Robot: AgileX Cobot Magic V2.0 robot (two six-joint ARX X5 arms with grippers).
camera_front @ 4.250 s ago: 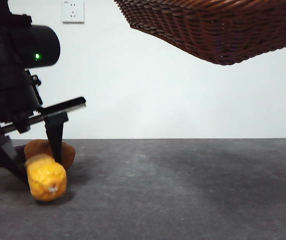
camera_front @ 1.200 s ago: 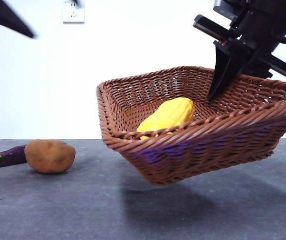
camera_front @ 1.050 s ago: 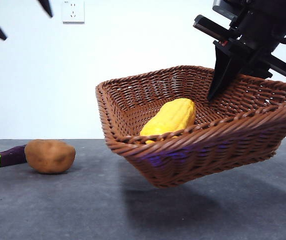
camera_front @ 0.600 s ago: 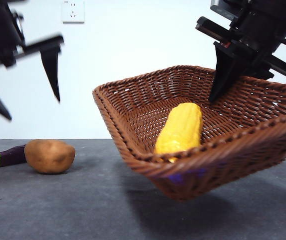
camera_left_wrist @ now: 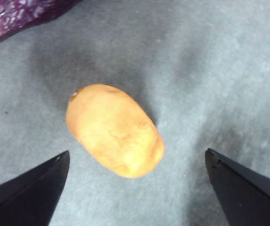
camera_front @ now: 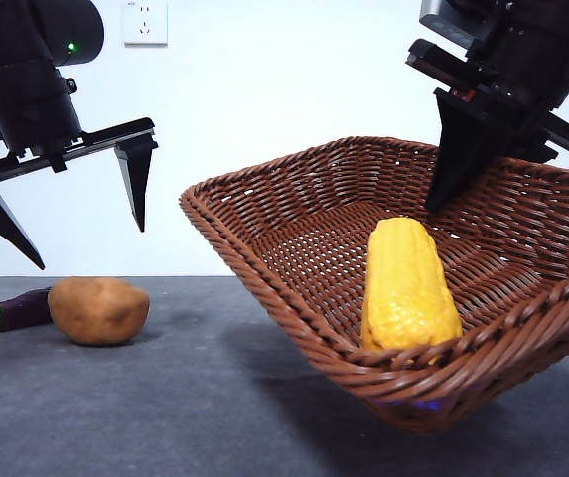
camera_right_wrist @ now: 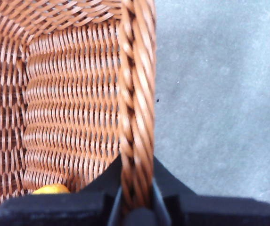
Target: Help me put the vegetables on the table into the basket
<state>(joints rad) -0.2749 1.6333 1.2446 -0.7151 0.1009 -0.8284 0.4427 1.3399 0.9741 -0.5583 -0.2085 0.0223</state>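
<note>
the right gripper (camera_front: 460, 164) pinches the braided rim of the basket (camera_front: 264, 258) between its jaws; in the right wrist view the rim (camera_right_wrist: 137, 94) runs straight into the closed jaws of that gripper (camera_right_wrist: 137, 207). the basket hangs clear of the tabletop (camera_front: 165, 407), tilted so that its open side faces the front camera, with a shadow on the surface beneath it. the corn cob (camera_front: 408, 285) lies inside the basket, lengthwise down the sloping woven floor, its lower end against the low front rim. a small yellow bit of the corn cob (camera_right_wrist: 51, 189) also shows in the right wrist view, at the basket's floor.

the left gripper (camera_front: 66, 214) hovers above the tabletop with its jaws spread wide and nothing between them. it hangs over the potato (camera_front: 98, 310), which rests on the tabletop; in the left wrist view the potato (camera_left_wrist: 114, 130) lies below and between the two open jaws of the left gripper (camera_left_wrist: 137, 169), not touched by either. the eggplant (camera_front: 11, 310) lies on the tabletop just beside the potato, on the side away from the basket, its green stem end pointing away from the potato. the eggplant (camera_left_wrist: 21, 16) appears in the left wrist view too, near the potato.
</note>
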